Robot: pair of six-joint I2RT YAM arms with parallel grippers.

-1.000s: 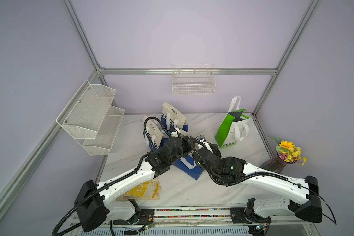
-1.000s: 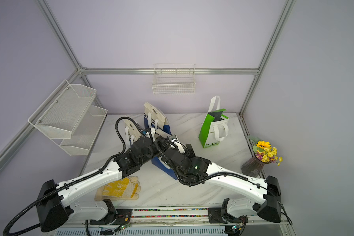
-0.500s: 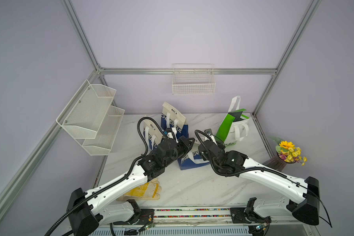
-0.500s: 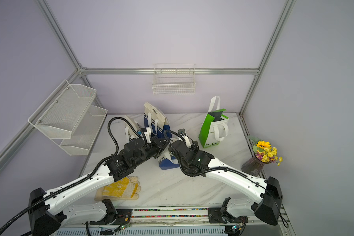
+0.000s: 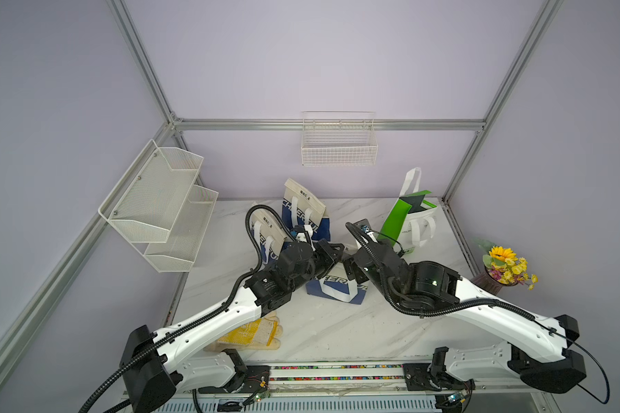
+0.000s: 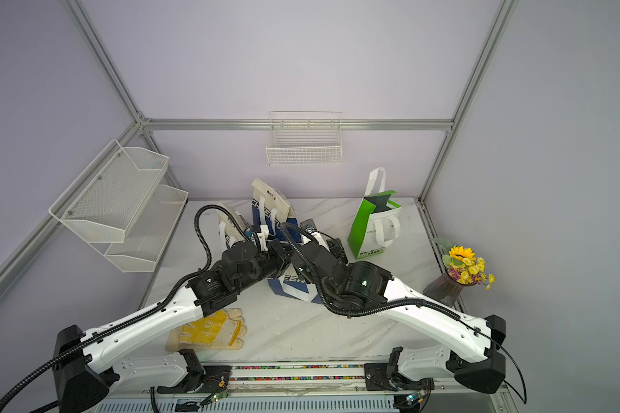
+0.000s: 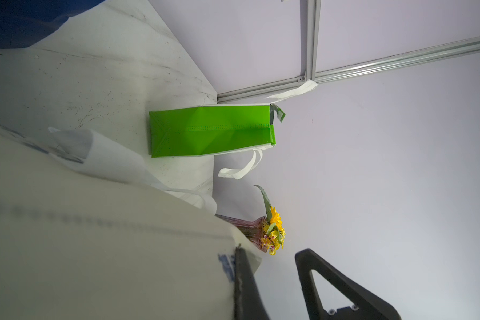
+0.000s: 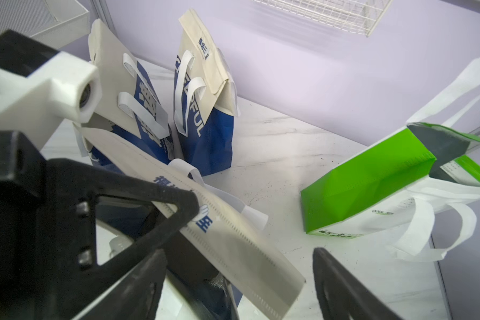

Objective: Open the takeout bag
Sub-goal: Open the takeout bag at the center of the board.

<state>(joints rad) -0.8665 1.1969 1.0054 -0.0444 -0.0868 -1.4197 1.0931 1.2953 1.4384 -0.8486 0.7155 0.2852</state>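
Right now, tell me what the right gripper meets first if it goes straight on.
Most likely the cream flap of the blue takeout bag, which crosses just ahead of the open right gripper; depth is unclear.

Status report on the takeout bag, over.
Left gripper shut on flap of takeout bag. Right gripper open, straddling flap's end. Two similar bags close behind.

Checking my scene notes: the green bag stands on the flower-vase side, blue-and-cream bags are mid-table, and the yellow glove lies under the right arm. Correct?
One slip: the yellow glove lies under the left arm, not the right, as both top views show. The green bag does stand on the flower vase side, with blue-and-cream bags mid-table.
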